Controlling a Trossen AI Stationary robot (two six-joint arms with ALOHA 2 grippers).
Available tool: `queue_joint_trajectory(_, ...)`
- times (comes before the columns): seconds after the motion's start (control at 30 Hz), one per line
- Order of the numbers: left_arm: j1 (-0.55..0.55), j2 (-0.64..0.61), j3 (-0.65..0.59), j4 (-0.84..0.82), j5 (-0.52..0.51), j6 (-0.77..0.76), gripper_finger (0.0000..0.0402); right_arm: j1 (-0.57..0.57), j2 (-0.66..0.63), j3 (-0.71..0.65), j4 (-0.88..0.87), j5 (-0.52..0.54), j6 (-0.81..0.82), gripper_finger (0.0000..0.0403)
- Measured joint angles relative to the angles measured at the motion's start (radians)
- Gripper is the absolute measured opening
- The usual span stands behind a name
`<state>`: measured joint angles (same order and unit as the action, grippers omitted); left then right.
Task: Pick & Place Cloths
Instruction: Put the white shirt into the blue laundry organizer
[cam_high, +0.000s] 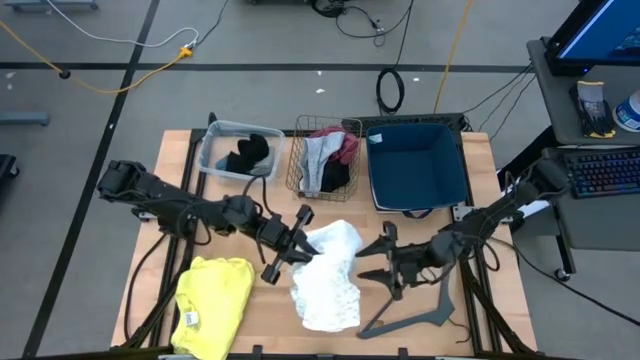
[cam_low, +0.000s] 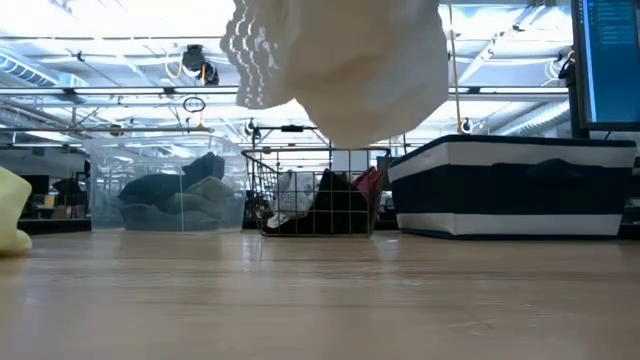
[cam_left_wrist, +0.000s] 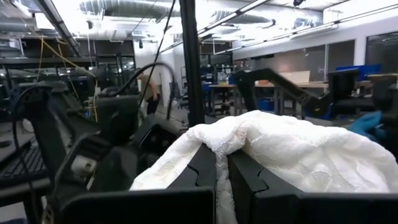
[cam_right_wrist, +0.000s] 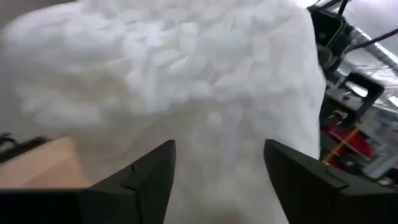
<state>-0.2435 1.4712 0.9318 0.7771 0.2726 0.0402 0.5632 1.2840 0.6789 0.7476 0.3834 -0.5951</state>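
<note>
Wooden counter (cam_high: 270, 310) on a grey taped floor, cables around, open workshop behind. Left gripper (cam_high: 300, 238) clamped on the white cloth (cam_high: 328, 275), lifting its edge mid-counter. Right gripper (cam_high: 385, 256) jaws spread wide beside it, holding nothing. Yellow cloth (cam_high: 212, 305) flat at the front left. Bins along the back edge.

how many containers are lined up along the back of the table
3: a clear plastic bin on the left, a wire basket in the middle, a dark blue fabric bin on the right. The first two hold cloths; the blue bin is empty.
</note>
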Motion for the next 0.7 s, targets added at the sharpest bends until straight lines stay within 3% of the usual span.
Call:
queue_joint_trajectory(0.33, 0.011, 0.000, 0.000, -0.042, 0.000, 0.002, 0.0004, 0.001, 0.040, 0.088, -0.052, 0.067, -0.060, 0.0313)
queue_joint_trajectory(0.7, 0.013, 0.000, 0.000, -0.041, -0.003, 0.017, 0.0004, -0.021, 0.040, 0.095, 0.006, 0.074, -0.127, 0.0330)
